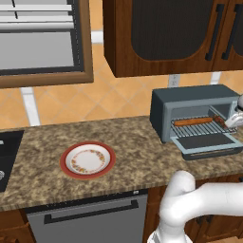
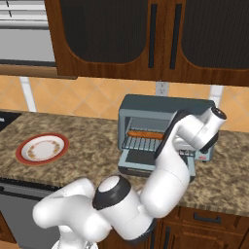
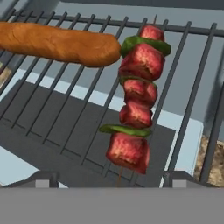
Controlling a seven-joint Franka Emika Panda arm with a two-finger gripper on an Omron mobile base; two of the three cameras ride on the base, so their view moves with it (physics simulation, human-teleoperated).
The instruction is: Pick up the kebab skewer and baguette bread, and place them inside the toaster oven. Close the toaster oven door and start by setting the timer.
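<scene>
We count one toaster oven, one baguette, one kebab skewer and one plate. The oven sits on a speckled brown stone desk before an orange tiled wall, with dark wood cabinets above the oven. The oven's door hangs open and flat. Both foods lie on the oven's wire rack, the baguette across the back, the skewer beside its end, nearly touching it. Our tool hangs released just in front of the skewer, its tips spread to either side of the stick's near end, grasping nothing. The plate lies well left of the oven.
</scene>
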